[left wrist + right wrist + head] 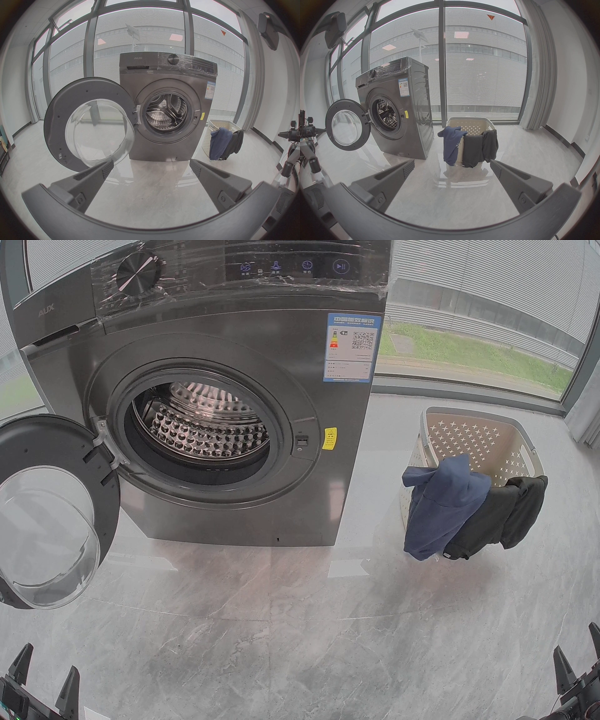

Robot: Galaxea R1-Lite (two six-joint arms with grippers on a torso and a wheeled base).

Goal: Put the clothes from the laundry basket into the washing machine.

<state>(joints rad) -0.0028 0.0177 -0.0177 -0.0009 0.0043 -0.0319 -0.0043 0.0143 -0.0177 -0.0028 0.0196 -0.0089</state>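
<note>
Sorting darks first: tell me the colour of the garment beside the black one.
Navy blue; the garment shows best in the head view.

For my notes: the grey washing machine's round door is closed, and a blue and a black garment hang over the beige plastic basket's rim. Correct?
Not quite: the head view shows the round glass-windowed door of the grey front-loading washing machine swung open. The blue garment and the black garment do hang over the rim of the beige perforated plastic basket.
</note>
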